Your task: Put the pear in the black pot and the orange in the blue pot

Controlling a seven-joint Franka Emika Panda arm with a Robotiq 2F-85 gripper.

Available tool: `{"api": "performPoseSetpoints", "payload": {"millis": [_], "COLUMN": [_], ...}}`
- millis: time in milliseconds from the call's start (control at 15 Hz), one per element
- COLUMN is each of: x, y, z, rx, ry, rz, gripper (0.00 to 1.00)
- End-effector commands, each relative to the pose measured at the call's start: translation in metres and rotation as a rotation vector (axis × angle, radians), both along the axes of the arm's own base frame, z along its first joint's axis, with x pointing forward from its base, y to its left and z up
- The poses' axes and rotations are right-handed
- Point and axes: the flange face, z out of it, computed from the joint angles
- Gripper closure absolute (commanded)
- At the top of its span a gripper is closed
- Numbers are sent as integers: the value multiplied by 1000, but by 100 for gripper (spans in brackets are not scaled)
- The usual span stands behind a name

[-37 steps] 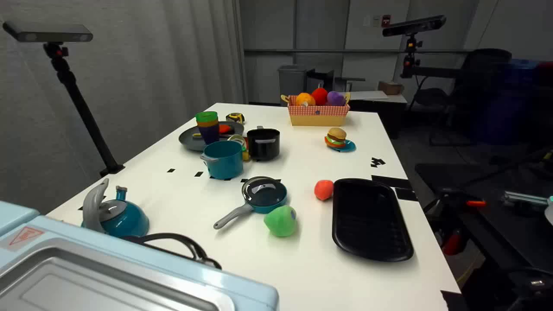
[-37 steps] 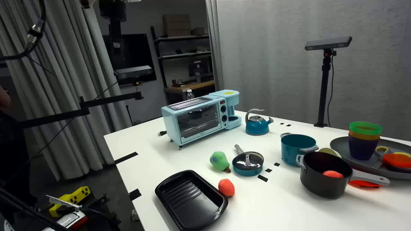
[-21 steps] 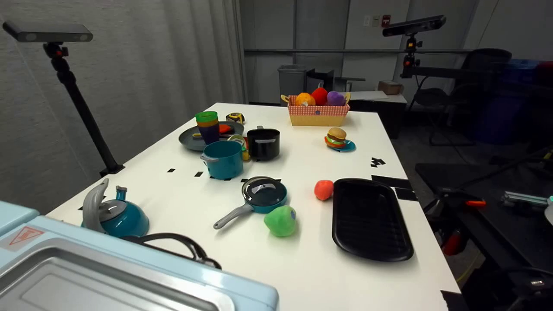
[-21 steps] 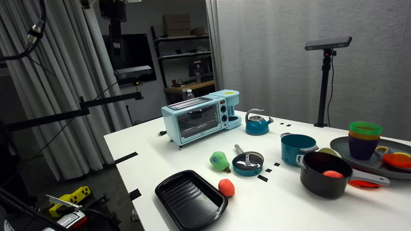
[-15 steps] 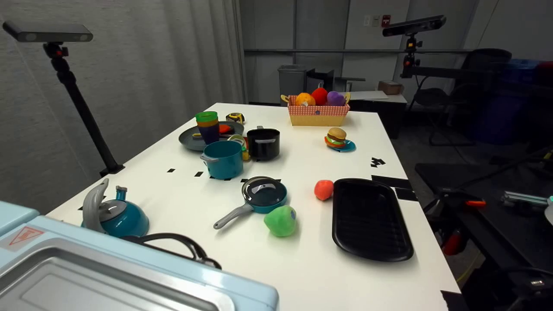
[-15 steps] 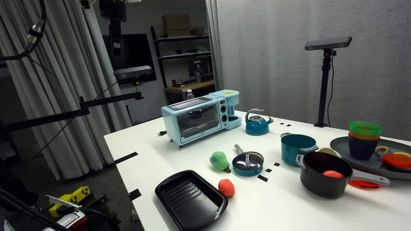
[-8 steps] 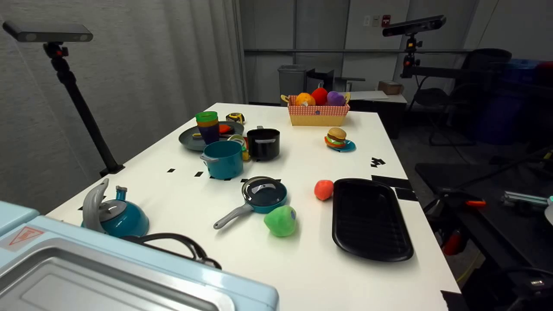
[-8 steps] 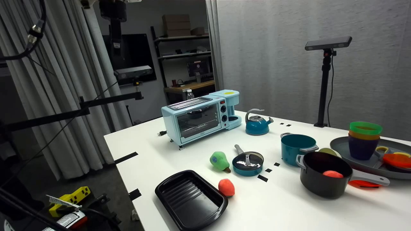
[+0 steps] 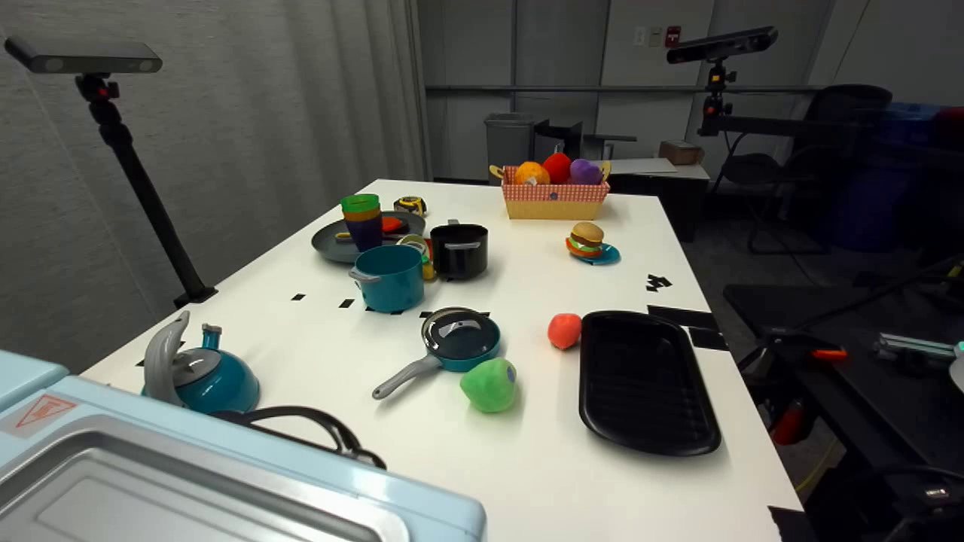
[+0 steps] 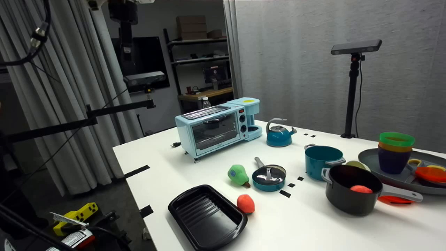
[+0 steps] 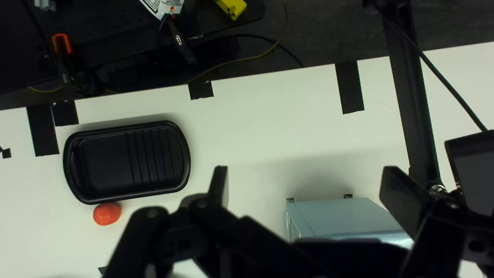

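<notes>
The green pear (image 9: 489, 388) lies on the white table beside the small lidded frying pan; it also shows in an exterior view (image 10: 238, 175). The red-orange ball, the orange (image 10: 246, 204), sits against or close to the black tray's edge (image 9: 565, 331) (image 11: 107, 214). The black pot (image 10: 350, 198) (image 9: 459, 260) has a red-orange object (image 10: 361, 189) inside. The blue pot (image 10: 322, 164) (image 9: 389, 280) stands beside it; its inside looks bare. My gripper (image 11: 307, 179) is open and empty, high above the table near the toaster oven. In an exterior view it shows partly at the top (image 10: 126, 52).
A black tray (image 10: 209, 219), a lidded frying pan (image 10: 269, 177), a kettle (image 10: 278, 136) and a light blue toaster oven (image 10: 216, 129) stand on the table. A grey pan with cups (image 10: 395, 153) is beside the pots. A fruit basket (image 9: 553, 207) and toy burger (image 9: 586, 239) stand farther off.
My gripper has shifted only very slightly in an exterior view. A person's hand at that view's left edge has drawn back. The objects on the table have not moved.
</notes>
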Motion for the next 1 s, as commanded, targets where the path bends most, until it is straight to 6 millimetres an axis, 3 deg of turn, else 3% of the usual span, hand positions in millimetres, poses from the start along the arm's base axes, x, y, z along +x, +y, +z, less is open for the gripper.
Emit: {"api": "performPoseSetpoints", "payload": {"millis": [0, 933], "x": [1, 4], "y": [1, 0], "z": [1, 1], "rx": [-8, -9], "ry": [-20, -19], "rz": [-23, -66], "gripper": [0, 0]}}
